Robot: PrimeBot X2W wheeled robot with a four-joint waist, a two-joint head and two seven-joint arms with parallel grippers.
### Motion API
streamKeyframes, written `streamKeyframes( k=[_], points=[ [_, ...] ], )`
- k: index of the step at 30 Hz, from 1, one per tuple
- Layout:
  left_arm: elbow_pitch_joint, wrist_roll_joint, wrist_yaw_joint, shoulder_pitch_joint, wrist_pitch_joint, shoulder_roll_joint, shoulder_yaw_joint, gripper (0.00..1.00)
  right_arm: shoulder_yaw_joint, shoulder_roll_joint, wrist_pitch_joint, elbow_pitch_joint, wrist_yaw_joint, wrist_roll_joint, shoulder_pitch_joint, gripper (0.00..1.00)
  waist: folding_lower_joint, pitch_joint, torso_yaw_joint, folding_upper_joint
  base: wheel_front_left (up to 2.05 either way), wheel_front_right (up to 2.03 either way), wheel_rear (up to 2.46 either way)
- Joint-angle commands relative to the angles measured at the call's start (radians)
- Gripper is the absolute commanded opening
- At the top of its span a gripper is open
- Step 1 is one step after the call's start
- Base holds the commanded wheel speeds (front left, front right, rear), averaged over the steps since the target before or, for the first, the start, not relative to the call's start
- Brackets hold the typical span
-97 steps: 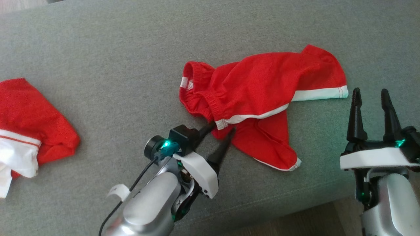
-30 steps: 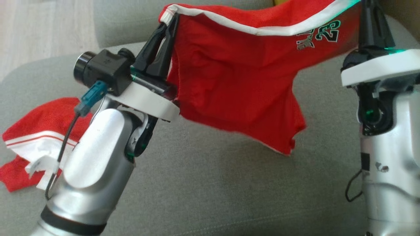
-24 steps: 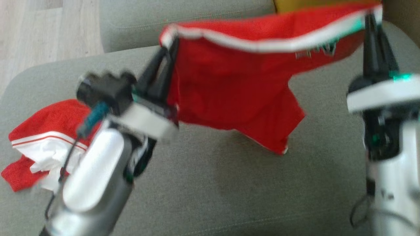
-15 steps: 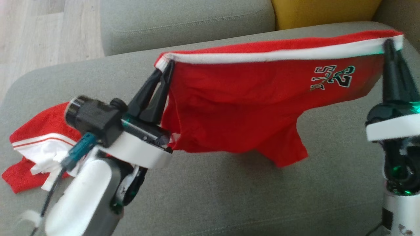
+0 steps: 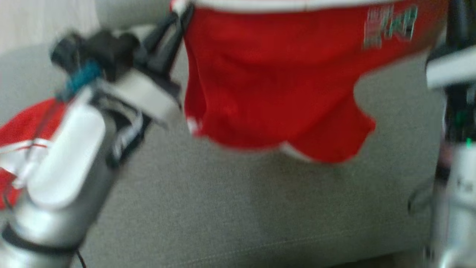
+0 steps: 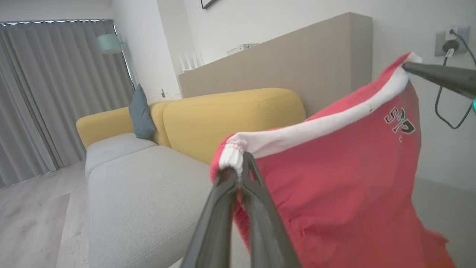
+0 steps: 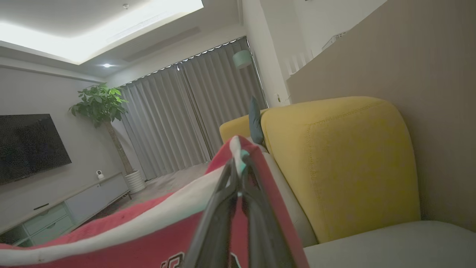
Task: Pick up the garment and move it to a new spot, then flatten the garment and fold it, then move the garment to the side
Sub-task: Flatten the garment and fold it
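Lifted off the seat where they lay crumpled about three seconds ago, the red shorts [image 5: 271, 82] now hang in the air, stretched between both arms. The right gripper [image 7: 238, 167], open and empty back then, has joined the hold.

Nearest, the left gripper [image 6: 240, 172] has its jaws pressed together on the gathered end of the white-trimmed top edge. The right gripper's jaws are clamped on the opposite end of that edge. The cloth hangs down from this taut line with the printed number facing the head camera. Its lower hem is loose and clear of the grey sofa seat [image 5: 223, 208] beneath, as far as the blurred head view lets me judge.

Off to the left on the seat lies a red and white garment [image 5: 18, 130]. Behind stand the yellow sofa back [image 7: 346, 160] and the grey curtains [image 7: 178, 119].

By my reading, the pick-up is done and the carry to a new spot is under way. Laying down, flattening, folding and setting aside are all left.
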Motion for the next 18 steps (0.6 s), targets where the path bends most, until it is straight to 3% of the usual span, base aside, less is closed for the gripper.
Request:
streamKeyframes(
  k=[1, 5, 10, 14, 18],
  points=[
    [0.029, 0.006, -0.026, -0.14, 0.002, 0.035, 0.045, 0.0, 0.028, -0.002, -0.009, 0.03, 0.007, -0.023, -0.146, 0.0, 0.0, 0.096, -0.006, 0.0, 0.0, 0.0, 0.0],
    [0.208, 0.022, -0.065, -0.355, -0.041, 0.025, 0.069, 0.0, 0.04, -0.002, -0.076, 0.236, 0.007, -0.082, -0.41, 0.0, 0.0, 0.186, -0.012, 0.0, 0.0, 0.0, 0.0],
    [0.435, 0.041, -0.069, -0.597, -0.158, -0.006, 0.115, 0.0, 0.042, -0.002, -0.259, 0.476, 0.007, -0.143, -0.687, 0.0, 0.0, 0.266, -0.015, 0.0, 0.0, 0.0, 0.0],
    [0.563, 0.044, -0.066, -0.691, -0.244, -0.039, 0.131, 0.0, 0.048, -0.002, -0.389, 0.619, 0.007, -0.131, -0.781, 0.0, 0.0, 0.301, -0.012, 0.0, 0.0, 0.0, 0.0],
    [0.638, 0.054, -0.083, -0.68, -0.278, -0.073, 0.101, 0.0, 0.098, -0.002, -0.442, 0.753, 0.007, -0.104, -0.76, 0.0, 0.0, 0.324, -0.001, 0.0, 0.0, 0.0, 0.0]
  ],
)
